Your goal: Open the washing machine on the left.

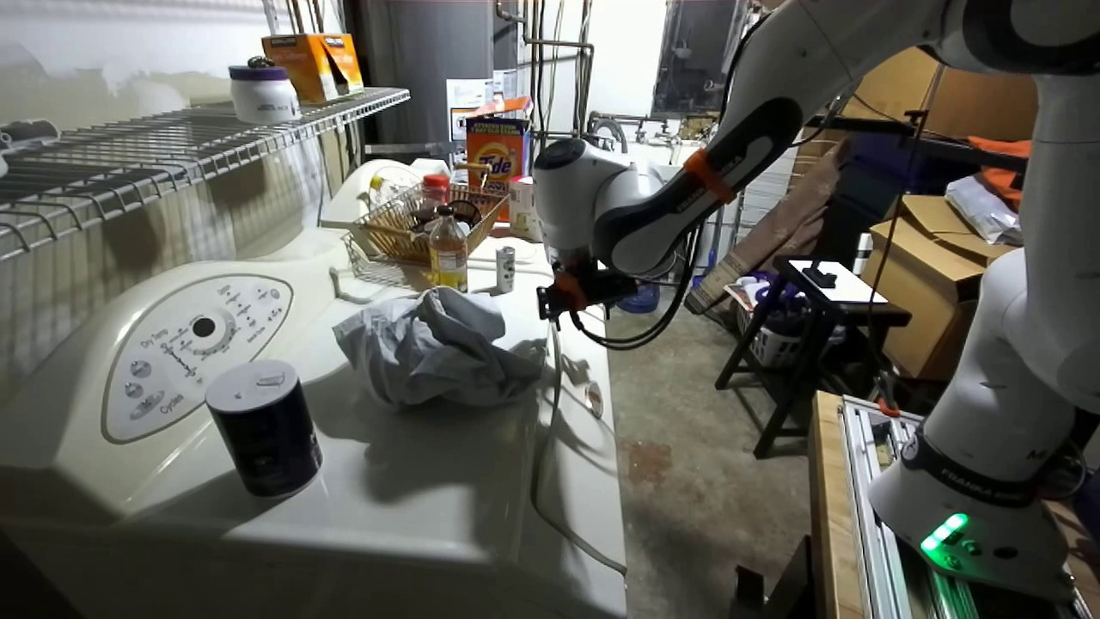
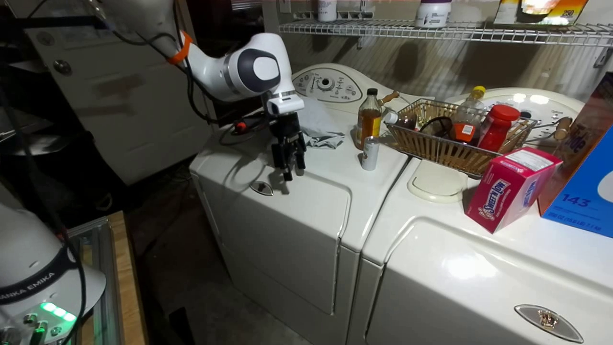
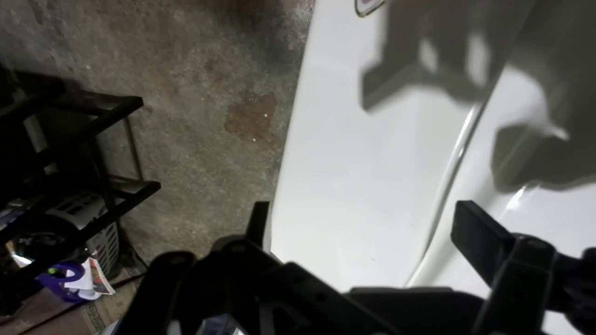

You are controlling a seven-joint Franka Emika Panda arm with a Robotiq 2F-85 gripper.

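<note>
Where the white box-shaped washing machine [image 2: 335,165] stands, left of a second, similar white appliance [image 2: 479,297] in an exterior view, its white rectangular front door [image 2: 292,225] is closed and sits flush with the surrounding casing. A silver oval badge [image 2: 262,188] is set near the upper edge of the door. A pale oval control panel [image 1: 196,365] with a round dial [image 1: 206,327] is located at the rear of the flat top.

The black two-finger gripper [image 3: 361,211] is positioned over the front of the top, near the badge. Its jaws are spread wide; in the wrist view, white casing and a section of the door groove are visible between them. Whether the fingertips contact the surface cannot be determined.

A crumpled light grey cloth [image 1: 421,348] lies between the control panel and the gripper. A dark blue cylindrical container with a pale lid [image 1: 268,438] stands upright near the panel. A clear bottle with amber contents [image 2: 368,124] and a small silver can [image 2: 370,154] stand upright, just beside each other. A pink rectangular carton [image 2: 512,191] stands on the second appliance.
</note>
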